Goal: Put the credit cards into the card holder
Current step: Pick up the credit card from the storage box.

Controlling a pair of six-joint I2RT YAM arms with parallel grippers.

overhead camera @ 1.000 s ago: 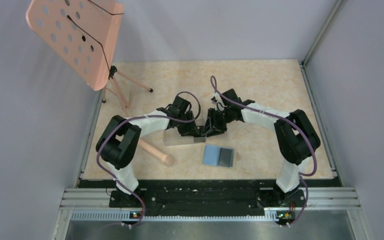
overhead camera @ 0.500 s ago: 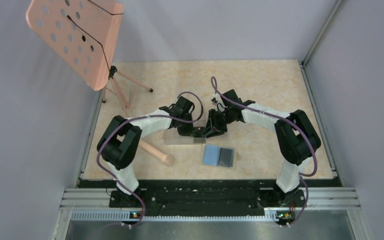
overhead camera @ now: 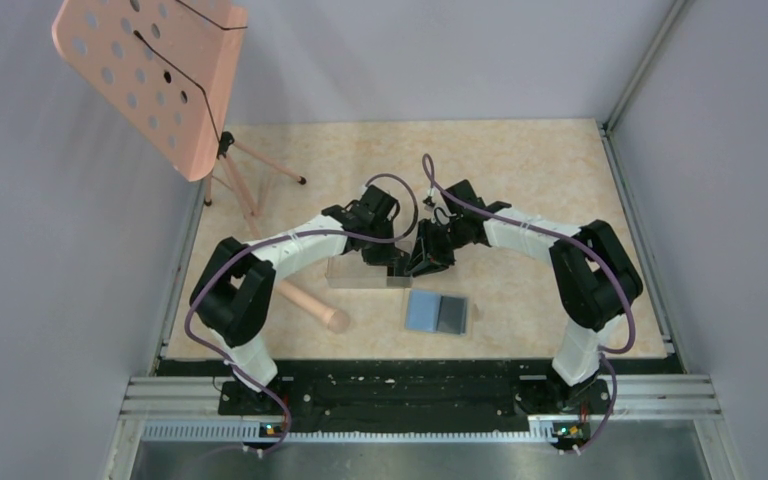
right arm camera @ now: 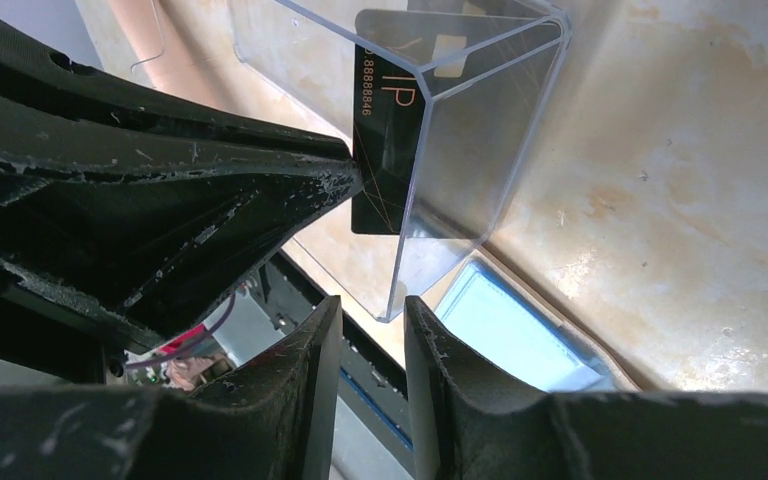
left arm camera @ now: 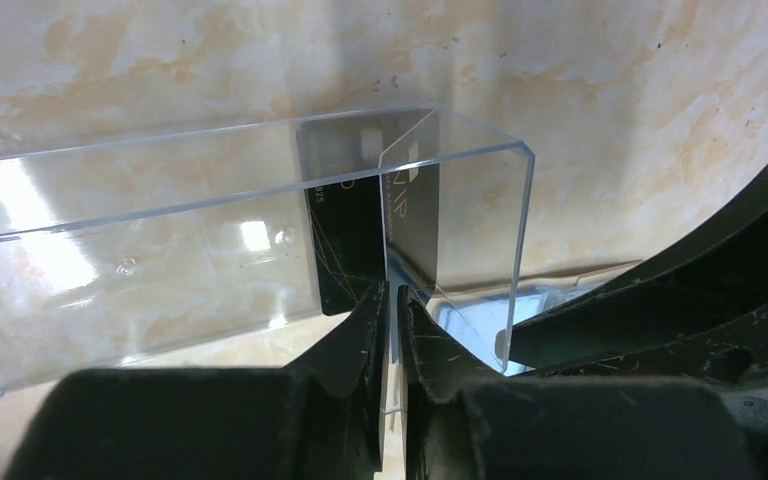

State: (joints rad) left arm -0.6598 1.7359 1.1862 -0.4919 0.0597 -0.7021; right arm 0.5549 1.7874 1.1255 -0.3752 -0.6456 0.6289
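credit card (left arm camera: pixel 345 250) stands just beyond left tool (left arm camera: pixel 390 295).

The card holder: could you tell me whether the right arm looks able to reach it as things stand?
Probably yes: the card holder lies uncovered on the table, close to the right gripper, which stands open around the clear box's edge.

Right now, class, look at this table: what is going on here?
The left claw is closed at one end of the clear box, by a black card in it. Whether it pinches card or wall is unclear. The right claw, slightly open, straddles that end's corner. The wallet lies open apart from them, untouched.
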